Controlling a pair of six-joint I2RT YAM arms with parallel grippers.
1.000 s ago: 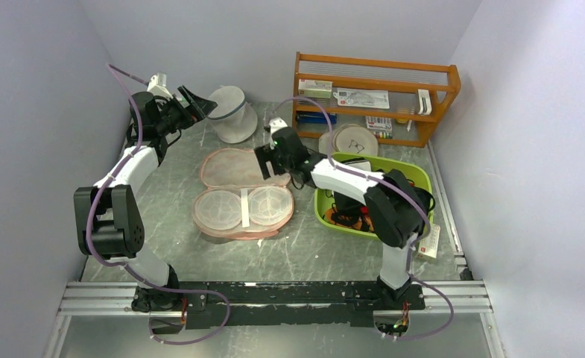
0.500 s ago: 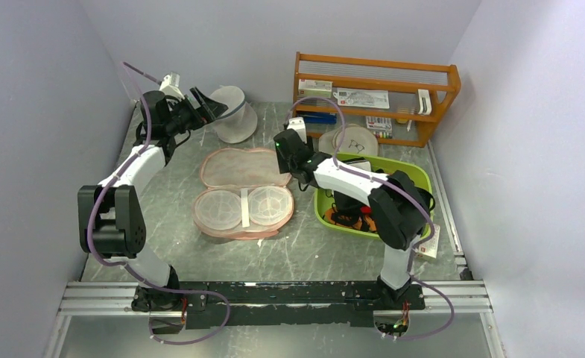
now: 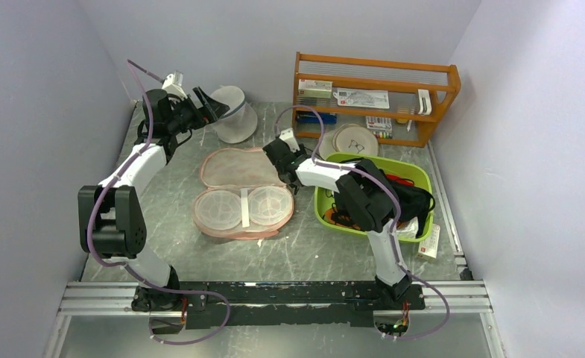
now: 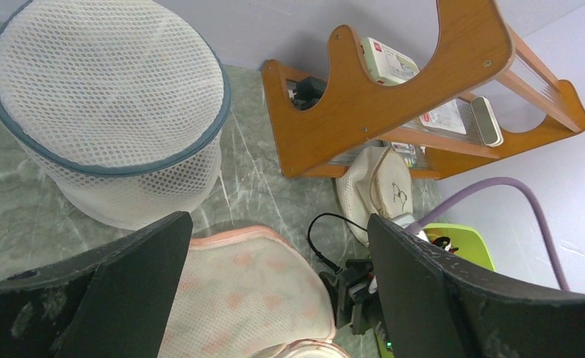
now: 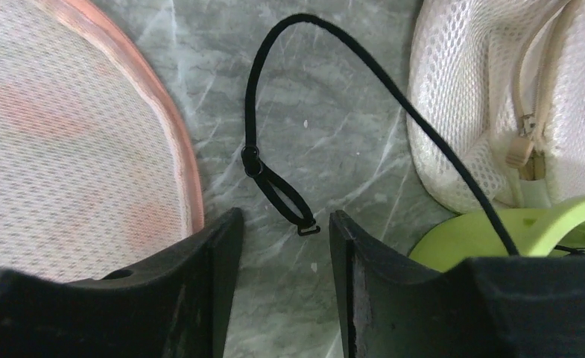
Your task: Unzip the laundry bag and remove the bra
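The laundry bag lies unzipped and spread flat at the table's middle, its peach printed half [image 3: 237,168] behind its white mesh two-cup half [image 3: 243,209]. The black bra [image 3: 412,200] lies bunched in the green basket [image 3: 334,159]. One thin strap [image 5: 326,45] trails out over the rim onto the table. My right gripper [image 3: 278,154] is open and low over the table by the bag's right edge [image 5: 177,149]. The strap's hook end [image 5: 308,230] lies just ahead of its fingertips, untouched. My left gripper [image 3: 209,104] is open and empty, raised beside the white cylindrical mesh bag.
The white cylindrical mesh bag [image 3: 233,113] stands at the back left. An orange wooden rack [image 3: 375,74] with small items lines the back right. A round white mesh pouch [image 3: 355,140] lies before it. The basket also holds orange-red clothing [image 3: 345,218]. Walls close both sides.
My right wrist has shifted along the bag's right edge, and its elbow has swung left, uncovering the black bra in the basket. My left gripper has edged right, toward the cylindrical mesh bag.
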